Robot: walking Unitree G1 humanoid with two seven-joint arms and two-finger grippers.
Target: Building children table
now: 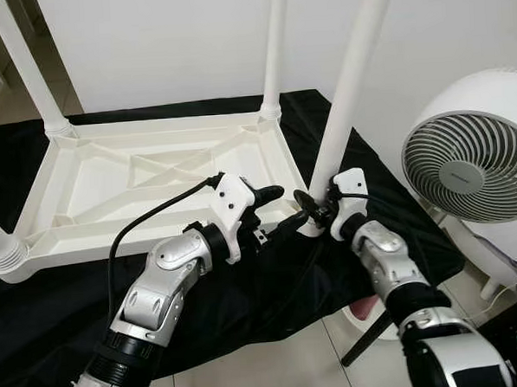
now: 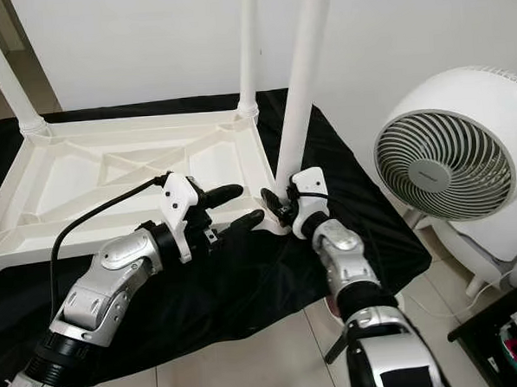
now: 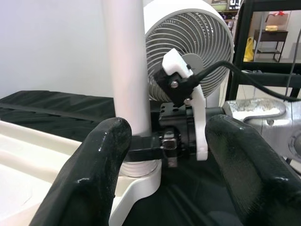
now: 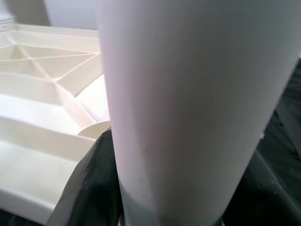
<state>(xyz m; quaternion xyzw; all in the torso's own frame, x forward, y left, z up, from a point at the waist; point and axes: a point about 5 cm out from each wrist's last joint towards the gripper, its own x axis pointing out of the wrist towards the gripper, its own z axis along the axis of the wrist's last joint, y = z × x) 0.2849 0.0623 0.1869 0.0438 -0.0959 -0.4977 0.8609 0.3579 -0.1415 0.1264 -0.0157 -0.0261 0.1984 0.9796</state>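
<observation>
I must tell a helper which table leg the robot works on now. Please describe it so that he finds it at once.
Find the white table lying upside down on the black cloth. Go to its corner nearest the round white fan. The leg standing there is the one with the right gripper at its base.

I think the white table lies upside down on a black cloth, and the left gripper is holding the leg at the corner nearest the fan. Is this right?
Not quite. It is the right gripper that is closed around that table leg near its base, as the left eye view shows. The left gripper is open beside it, holding nothing. The rest is correct: the white table lies upside down on the black cloth, and that corner is nearest the fan.
</observation>
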